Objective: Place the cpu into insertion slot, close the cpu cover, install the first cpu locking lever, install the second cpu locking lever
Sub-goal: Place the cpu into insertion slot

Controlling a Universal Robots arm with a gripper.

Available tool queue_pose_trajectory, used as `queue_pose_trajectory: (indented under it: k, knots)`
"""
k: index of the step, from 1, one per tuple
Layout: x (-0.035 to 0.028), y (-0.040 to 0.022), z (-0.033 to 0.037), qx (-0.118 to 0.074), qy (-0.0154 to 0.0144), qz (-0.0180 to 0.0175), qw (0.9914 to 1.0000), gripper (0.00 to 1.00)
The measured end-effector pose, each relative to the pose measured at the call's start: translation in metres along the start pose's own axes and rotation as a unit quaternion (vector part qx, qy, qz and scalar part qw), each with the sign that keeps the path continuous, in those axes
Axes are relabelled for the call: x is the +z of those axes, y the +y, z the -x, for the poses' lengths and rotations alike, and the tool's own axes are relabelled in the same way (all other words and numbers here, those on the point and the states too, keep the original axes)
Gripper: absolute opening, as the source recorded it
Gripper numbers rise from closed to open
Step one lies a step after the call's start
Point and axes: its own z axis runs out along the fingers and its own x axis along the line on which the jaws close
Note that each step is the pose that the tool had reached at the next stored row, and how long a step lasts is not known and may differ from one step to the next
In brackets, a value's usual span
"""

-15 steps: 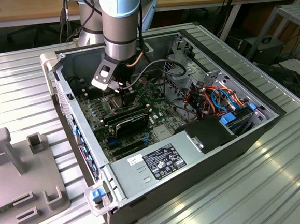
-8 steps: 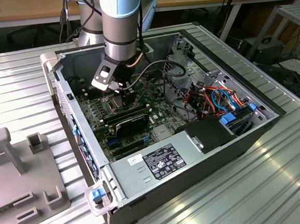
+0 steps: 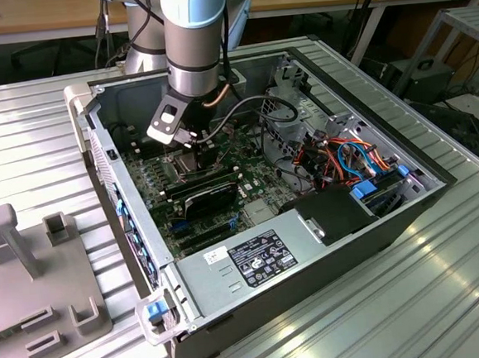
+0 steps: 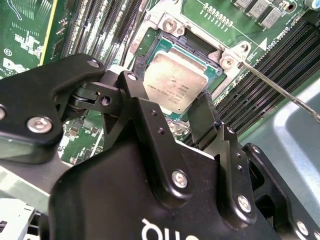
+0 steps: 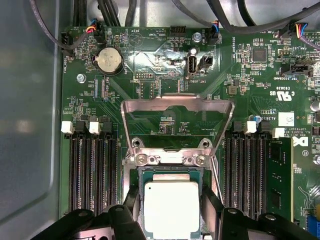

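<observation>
Green motherboard [image 5: 165, 70] beneath hand [image 5: 171, 200] astride cpu [image 4: 177, 82], grip unclear, insertion slot [image 5: 170, 171] mostly covered

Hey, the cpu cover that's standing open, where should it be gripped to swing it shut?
Probably on the cpu cover at its free crossbar, opposite the hinge by the cpu. It is a thin windowed frame tilted up, so pinch that bar across its thickness from above.

Robotics lab: workbenches [image 3: 44, 16], opened computer [image 3: 330, 280]

The cpu [image 5: 171, 207] top is matt silvery metal, the cpu cover [image 5: 178, 104] shiny bare metal.
</observation>
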Motion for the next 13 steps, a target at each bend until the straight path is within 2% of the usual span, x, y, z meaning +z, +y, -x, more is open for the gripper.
queue_pose_trajectory:
  k: [5,7,8,13]
  knots:
    - [0.0,0.0,0.0,0.0,0.0,0.0,1.0,0.62]
    - [-0.0001,0.0,0.0,0.0,-0.0001,-0.0001,1.0,0.6]
    - [-0.0001,0.0,0.0,0.0,-0.0001,-0.0001,1.0,0.55]
    - [-0.0002,0.0004,0.0,0.005,-0.0001,0.0,0.99999,0.55]
